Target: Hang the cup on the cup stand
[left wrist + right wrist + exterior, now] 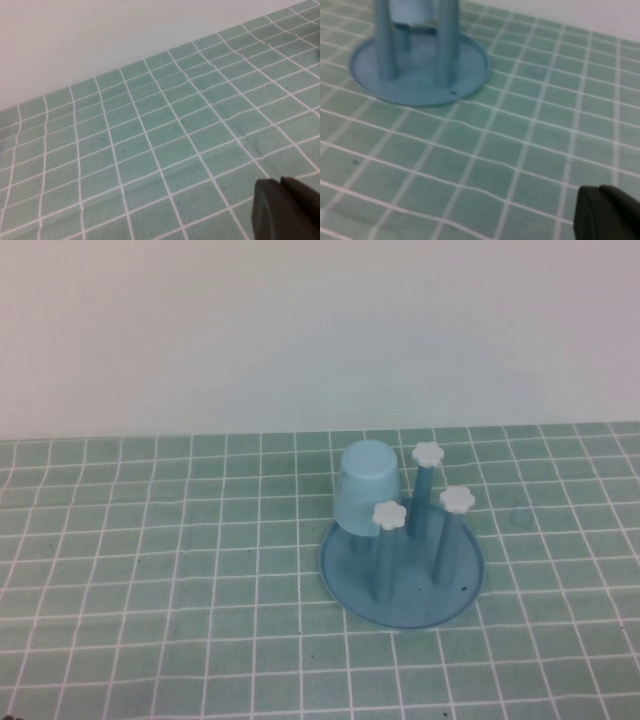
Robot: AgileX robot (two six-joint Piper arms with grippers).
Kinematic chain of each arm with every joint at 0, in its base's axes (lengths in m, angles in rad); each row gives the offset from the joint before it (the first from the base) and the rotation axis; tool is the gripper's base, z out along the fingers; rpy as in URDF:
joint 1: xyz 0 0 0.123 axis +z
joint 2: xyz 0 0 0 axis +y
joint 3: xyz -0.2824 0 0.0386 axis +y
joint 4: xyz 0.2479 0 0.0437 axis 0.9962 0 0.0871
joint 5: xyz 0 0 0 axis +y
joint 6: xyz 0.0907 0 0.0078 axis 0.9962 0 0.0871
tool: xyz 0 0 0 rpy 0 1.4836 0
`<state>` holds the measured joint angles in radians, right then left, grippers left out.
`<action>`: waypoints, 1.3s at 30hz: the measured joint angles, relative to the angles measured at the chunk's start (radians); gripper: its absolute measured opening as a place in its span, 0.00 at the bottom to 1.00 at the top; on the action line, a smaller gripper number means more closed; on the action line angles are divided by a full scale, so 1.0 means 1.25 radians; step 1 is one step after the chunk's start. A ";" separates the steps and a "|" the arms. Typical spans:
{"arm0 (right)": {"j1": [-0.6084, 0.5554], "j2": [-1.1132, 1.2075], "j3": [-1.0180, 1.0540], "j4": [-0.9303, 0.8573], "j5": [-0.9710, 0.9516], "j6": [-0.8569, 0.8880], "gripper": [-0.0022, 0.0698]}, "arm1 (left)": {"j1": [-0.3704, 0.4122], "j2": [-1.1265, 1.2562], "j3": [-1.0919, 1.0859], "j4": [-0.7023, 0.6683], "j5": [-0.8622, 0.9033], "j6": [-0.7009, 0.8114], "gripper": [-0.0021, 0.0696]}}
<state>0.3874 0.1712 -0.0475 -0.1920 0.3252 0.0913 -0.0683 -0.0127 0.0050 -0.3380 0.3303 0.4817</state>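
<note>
The light-blue cup (364, 486) sits upside down over the back-left peg of the cup stand (402, 585), whose round blue base rests on the green tiled cloth. Three other pegs stand bare with white flower knobs (389, 515). Neither arm shows in the high view. In the left wrist view my left gripper (281, 186) is shut and empty over bare cloth, away from the stand. In the right wrist view my right gripper (598, 192) is shut and empty, a short way back from the stand's base (465, 55); the cup's rim (410, 11) shows at that view's edge.
The green tiled cloth (150, 570) covers the table on all sides of the stand. A plain white wall (300, 330) rises behind the table's far edge. Nothing else stands on the cloth.
</note>
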 joint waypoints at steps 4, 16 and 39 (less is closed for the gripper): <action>-0.034 -0.028 0.002 -0.117 0.037 0.093 0.03 | 0.000 0.000 0.000 0.000 0.000 0.000 0.03; -0.272 -0.144 0.058 -0.140 0.043 0.169 0.03 | 0.000 0.000 0.000 0.000 -0.002 0.000 0.03; -0.274 -0.144 0.058 -0.102 0.043 0.171 0.03 | 0.000 0.000 0.000 0.000 -0.002 0.000 0.02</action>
<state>0.0451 -0.0087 0.0256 -0.3196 0.3794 0.3052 -0.0683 -0.0127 0.0050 -0.3380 0.3281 0.4817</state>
